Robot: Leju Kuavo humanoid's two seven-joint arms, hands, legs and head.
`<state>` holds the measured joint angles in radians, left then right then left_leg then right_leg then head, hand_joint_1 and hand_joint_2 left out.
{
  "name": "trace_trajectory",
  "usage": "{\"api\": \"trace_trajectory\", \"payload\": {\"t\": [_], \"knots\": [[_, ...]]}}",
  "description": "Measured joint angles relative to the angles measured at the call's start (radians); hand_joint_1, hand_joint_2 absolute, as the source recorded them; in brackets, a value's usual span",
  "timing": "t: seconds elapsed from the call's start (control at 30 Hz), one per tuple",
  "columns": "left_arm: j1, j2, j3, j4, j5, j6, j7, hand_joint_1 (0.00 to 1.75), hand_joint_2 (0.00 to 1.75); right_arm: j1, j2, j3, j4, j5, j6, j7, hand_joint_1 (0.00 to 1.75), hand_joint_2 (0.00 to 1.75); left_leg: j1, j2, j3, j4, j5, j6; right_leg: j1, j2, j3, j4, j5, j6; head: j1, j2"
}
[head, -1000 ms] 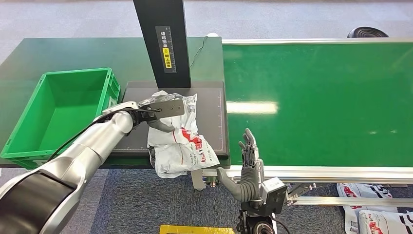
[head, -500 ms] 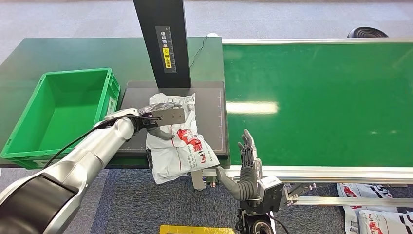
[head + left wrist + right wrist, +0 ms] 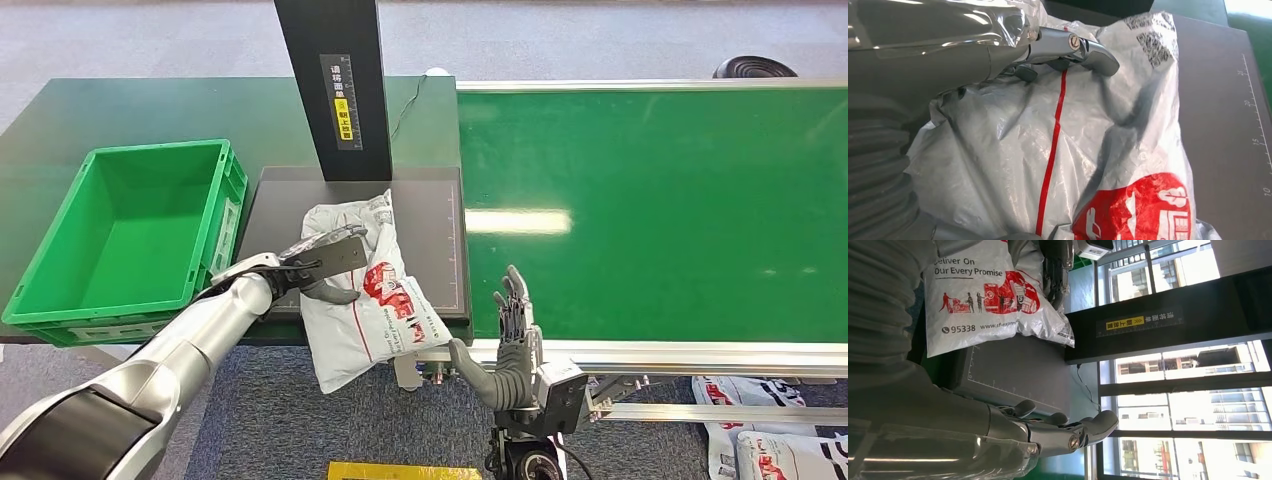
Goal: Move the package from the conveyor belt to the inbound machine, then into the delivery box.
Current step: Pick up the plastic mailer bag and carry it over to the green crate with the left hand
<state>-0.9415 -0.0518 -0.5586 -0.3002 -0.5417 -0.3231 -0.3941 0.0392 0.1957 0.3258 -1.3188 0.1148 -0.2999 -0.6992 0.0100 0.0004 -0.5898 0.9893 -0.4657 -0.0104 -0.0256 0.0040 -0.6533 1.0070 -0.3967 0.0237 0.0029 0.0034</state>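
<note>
White, crinkled plastic with a red logo block and a thin red stripe: that is your package [image 3: 365, 295], a soft courier bag with black barcode print near one end. Look at the right wrist view and you can read "Deliver On Our Every Promise" and "95338" on it [image 3: 975, 295].

Compared with a second ago, you will see the bag has stretched toward the robot across the dark scanner plate [image 3: 440, 250] of the inbound machine; its far end is still close to the black post [image 3: 335, 85], and more of its near end now overhangs the plate's front edge. The left hand [image 3: 325, 265] has pulled back with it. The right hand [image 3: 505, 350] has hardly shifted.

Your left hand grips the bag at its left side: dark fingers [image 3: 1083, 47] curl over the top of the plastic, bunching it, while the thumb sits underneath. The right hand stands upright at the conveyor belt [image 3: 650, 200] rim, fingers straight and apart, holding nothing, just beside the bag's near corner. The green delivery box [image 3: 130, 230] sits left of the plate.
</note>
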Motion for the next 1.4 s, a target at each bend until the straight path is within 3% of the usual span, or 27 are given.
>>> {"api": "trace_trajectory", "payload": {"t": [0.43,0.63,1.4], "knots": [[0.006,0.002,0.006,0.000,0.000,0.001,-0.001,0.00,1.75,0.000,0.000,0.000,0.000,0.000,0.000,0.000,0.00,1.75,0.000,0.000,0.000,0.000,0.000,0.000,0.000,0.000,0.000,0.000,0.000,0.000,0.000,0.000],[0.053,0.002,0.024,0.000,0.010,0.049,-0.006,0.00,1.75,-0.001,0.005,-0.002,0.000,0.010,0.014,0.000,0.00,1.75,0.000,0.000,0.002,0.000,0.000,0.000,0.000,0.000,0.003,0.000,0.000,0.000,0.000,0.000],[0.100,-0.023,0.066,0.000,-0.031,0.108,0.060,0.00,1.75,-0.008,0.027,-0.033,0.014,0.044,0.041,0.000,0.00,1.75,0.000,-0.002,0.012,-0.001,-0.001,0.000,0.000,-0.002,0.016,0.000,-0.002,0.001,0.000,0.000]]}}
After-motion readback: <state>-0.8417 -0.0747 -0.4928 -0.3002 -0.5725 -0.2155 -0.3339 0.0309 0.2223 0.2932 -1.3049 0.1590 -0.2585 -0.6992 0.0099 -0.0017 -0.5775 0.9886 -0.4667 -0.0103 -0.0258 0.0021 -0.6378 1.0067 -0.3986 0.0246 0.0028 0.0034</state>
